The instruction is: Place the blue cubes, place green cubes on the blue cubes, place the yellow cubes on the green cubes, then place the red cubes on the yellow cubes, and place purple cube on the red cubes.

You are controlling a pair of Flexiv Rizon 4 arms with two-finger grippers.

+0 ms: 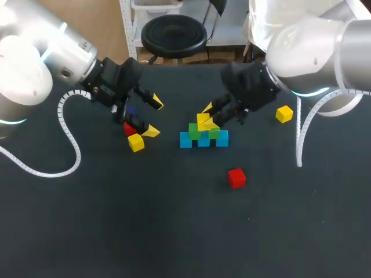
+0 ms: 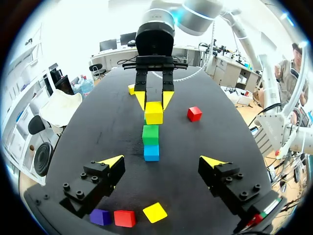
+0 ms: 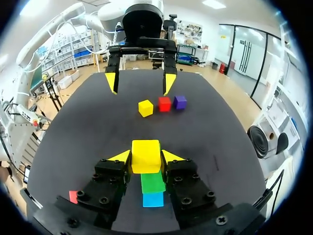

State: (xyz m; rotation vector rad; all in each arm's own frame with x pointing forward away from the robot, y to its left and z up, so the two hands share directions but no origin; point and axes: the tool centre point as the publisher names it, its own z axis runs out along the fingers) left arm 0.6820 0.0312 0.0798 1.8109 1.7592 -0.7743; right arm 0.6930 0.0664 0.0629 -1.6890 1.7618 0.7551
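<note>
1. Held yellow cube (image 3: pixel 145 155): it sits between the fingers of my right gripper (image 3: pixel 145 157), directly over the green cubes (image 1: pixel 194 132). I cannot tell whether it rests on them or hangs just clear.
2. Right gripper: the fingers are pressed against the held yellow cube from two sides, with the yellow tips flanking it. The arm comes in from the right of the head view, and the gripper stands over the middle of the stack.
3. Green cubes: there are two, side by side on top of the blue cubes (image 1: pixel 185 140).
4. Blue cubes: there are three in a row on the table (image 1: pixel 174 231), close together, forming the bottom layer.
5. Left gripper (image 2: pixel 162 161): the fingers are spread wide with nothing between them. It faces the stack from the left side and is apart from it.
6. Purple cube (image 2: pixel 100 217), near red cube (image 2: pixel 124 218) and near yellow cube (image 2: pixel 155 212): these three lie in a row on the table under the left gripper, closer to one finger than the other. No finger touches them.
7. Far red cube (image 1: pixel 236 178): it lies alone on the table, apart from the stack, on the side toward the head camera.
8. Far yellow cube (image 1: pixel 284 114): it lies alone on the table beside my right arm, apart from the stack.
</note>
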